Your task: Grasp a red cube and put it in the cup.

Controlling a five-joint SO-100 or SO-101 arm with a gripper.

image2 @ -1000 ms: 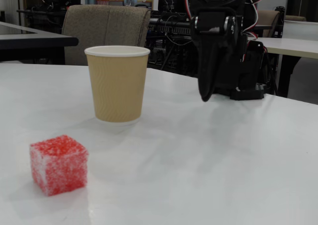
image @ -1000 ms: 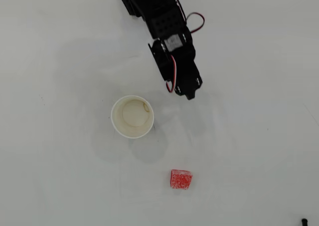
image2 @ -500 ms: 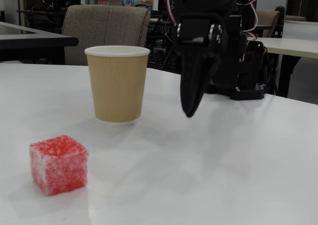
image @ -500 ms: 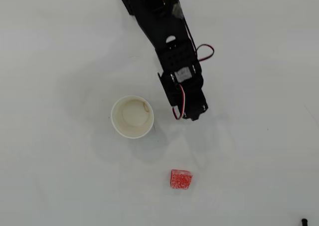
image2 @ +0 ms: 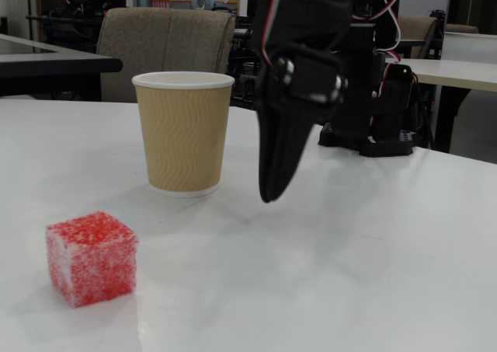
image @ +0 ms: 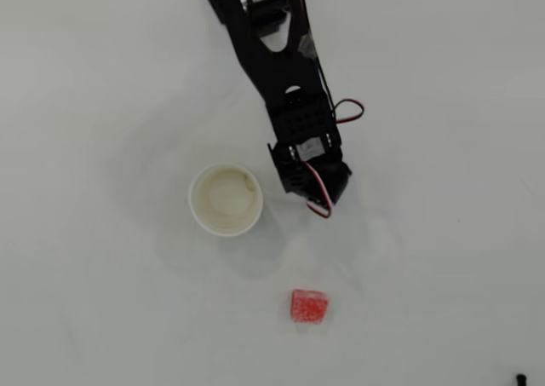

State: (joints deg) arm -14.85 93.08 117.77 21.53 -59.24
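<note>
The red cube (image: pixel 308 306) lies on the white table, apart from everything, and is the nearest thing in the fixed view (image2: pixel 92 257). The cup (image: pixel 226 200) stands upright and empty, with a white rim; its wall is tan and rippled in the fixed view (image2: pixel 182 134). My black gripper (image2: pixel 270 190) points down a little above the table, just right of the cup. Its jaws look closed into one wedge with nothing between them. In the overhead view the gripper (image: pixel 313 186) sits under the wrist, right of the cup, well short of the cube.
The arm's base (image2: pixel 373 95) stands at the far side of the table (image2: pixel 373 274). Red and black wires (image: pixel 345 113) loop off the wrist. Chairs and other tables show in the background of the fixed view.
</note>
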